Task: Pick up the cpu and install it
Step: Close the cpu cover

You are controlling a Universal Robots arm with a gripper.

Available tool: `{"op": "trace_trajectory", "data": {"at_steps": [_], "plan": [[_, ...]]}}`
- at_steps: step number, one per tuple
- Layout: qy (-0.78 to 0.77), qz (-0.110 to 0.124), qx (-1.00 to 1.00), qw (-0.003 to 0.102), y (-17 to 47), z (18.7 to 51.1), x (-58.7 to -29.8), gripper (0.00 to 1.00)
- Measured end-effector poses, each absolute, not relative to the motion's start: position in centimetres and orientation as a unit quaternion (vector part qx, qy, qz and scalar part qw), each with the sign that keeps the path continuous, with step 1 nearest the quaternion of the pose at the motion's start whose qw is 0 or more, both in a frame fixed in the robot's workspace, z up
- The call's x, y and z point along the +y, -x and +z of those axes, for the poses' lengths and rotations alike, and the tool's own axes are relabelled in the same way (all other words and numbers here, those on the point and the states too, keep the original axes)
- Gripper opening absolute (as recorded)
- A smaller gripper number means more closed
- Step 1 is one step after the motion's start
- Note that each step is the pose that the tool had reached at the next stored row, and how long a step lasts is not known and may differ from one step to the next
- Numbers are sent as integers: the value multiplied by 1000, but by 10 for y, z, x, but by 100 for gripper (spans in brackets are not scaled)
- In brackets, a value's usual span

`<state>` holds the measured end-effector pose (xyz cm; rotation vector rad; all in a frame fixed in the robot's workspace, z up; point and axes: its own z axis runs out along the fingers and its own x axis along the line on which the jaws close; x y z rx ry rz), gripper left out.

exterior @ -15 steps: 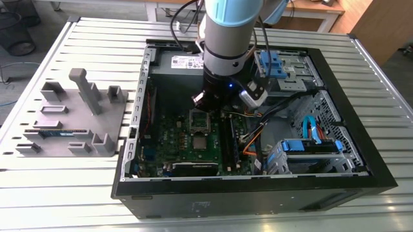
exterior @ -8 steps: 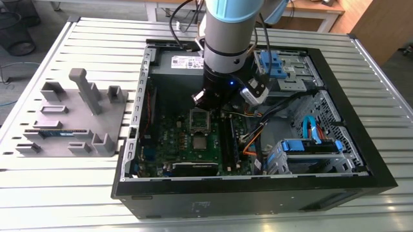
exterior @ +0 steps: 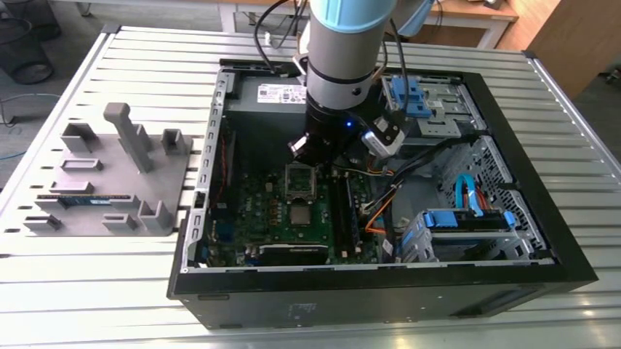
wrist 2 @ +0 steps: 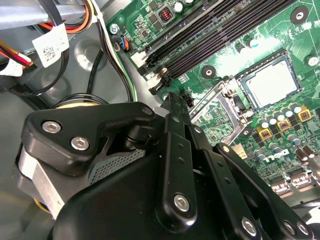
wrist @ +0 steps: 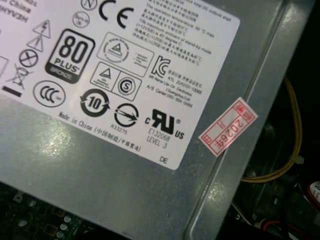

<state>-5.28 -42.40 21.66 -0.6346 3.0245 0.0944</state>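
So the cpu [wrist 2: 270, 82] looks like it's already sitting in its socket, silver top up. In the exterior view it's the little square [exterior: 302, 214] just below the middle of the picture, on the green board inside the case [exterior: 388, 291]. The hinged frame [wrist 2: 220, 107] is still flipped open, standing between the cpu and the gripper [wrist 2: 175, 100]. Nothing is clamping the chip down yet.

The gripper hangs low over the board just above centre in the exterior view [exterior: 315, 154], near the frame but apart from the cpu. It's closed, though the second wrist view mostly gets the black linkage. I don't see anything in its grasp.

Stuff I'd worry about:
- I can't confirm the chip is flat and square in the socket. If it's even slightly skewed, pressing the frame down could wreck the pins.
- The frame is close to the gripper's tip, so a sloppy move could knock it onto the chip or bend the hinge.
- The orange cables [exterior: 379, 214] toward the exterior view's right run close to the arm and look easy to snag.
- The arm's camera is right up against the power supply [wrist: 150, 165], so there's not much room on that side.
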Motion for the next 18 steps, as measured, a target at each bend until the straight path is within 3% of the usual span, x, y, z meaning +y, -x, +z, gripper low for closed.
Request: {"op": "trace_trajectory", "data": {"at_steps": [18], "plan": [[235,31,971,24,53,220,-424,11]]}}
